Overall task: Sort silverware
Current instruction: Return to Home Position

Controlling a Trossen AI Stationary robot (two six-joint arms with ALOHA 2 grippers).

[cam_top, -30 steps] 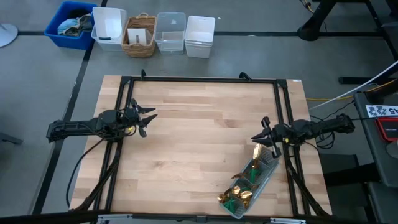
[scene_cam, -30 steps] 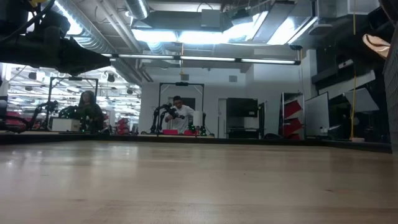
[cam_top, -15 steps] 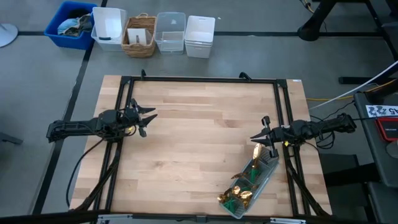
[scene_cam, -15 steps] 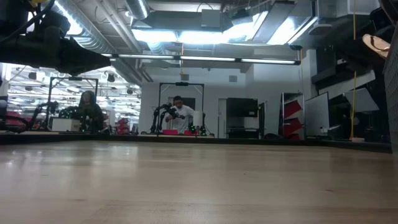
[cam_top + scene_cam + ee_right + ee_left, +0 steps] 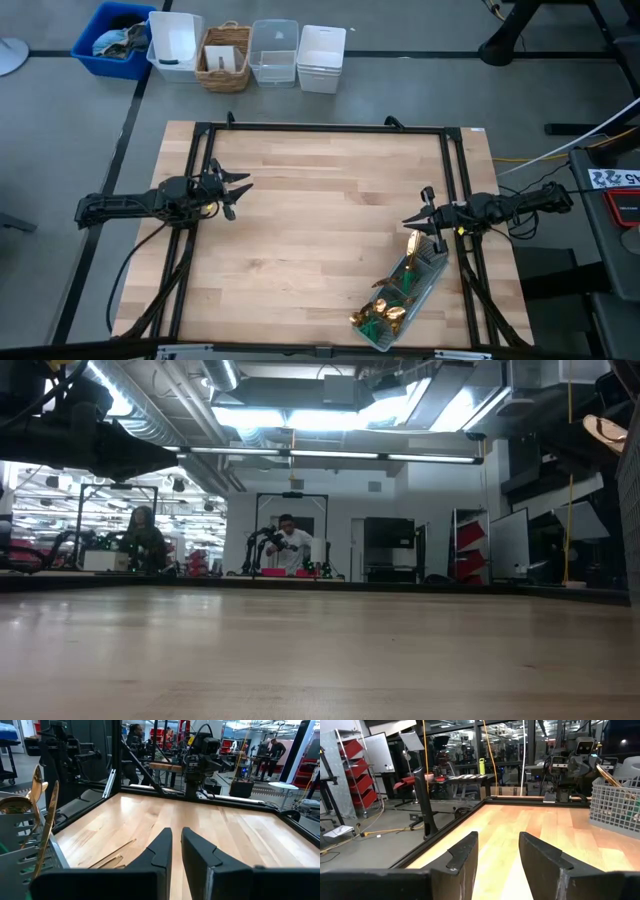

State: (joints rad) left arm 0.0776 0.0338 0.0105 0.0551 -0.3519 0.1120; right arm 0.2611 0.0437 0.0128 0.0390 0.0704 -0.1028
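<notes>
The silverware (image 5: 392, 305), gold heads on teal-green handles, lies heaped in a greyish rectangular tray (image 5: 432, 268) near the table's near right corner. In the right wrist view a gold spoon (image 5: 38, 784) stands up out of the tray (image 5: 20, 851). In the left wrist view the tray (image 5: 616, 804) shows far off. My right gripper (image 5: 412, 218) (image 5: 176, 836) hovers just past the tray's far end, open by a narrow gap, touching nothing. My left gripper (image 5: 240, 188) (image 5: 498, 845) waits open over the table's left side.
Beyond the table's far edge stand a blue bin (image 5: 117, 37), white containers (image 5: 175, 45) (image 5: 321, 57), a wicker basket (image 5: 225, 57) and a clear tub (image 5: 274, 52). A black frame (image 5: 320, 128) runs along the table's edges. Bare wood (image 5: 320, 220) lies between the arms. People show in the room behind.
</notes>
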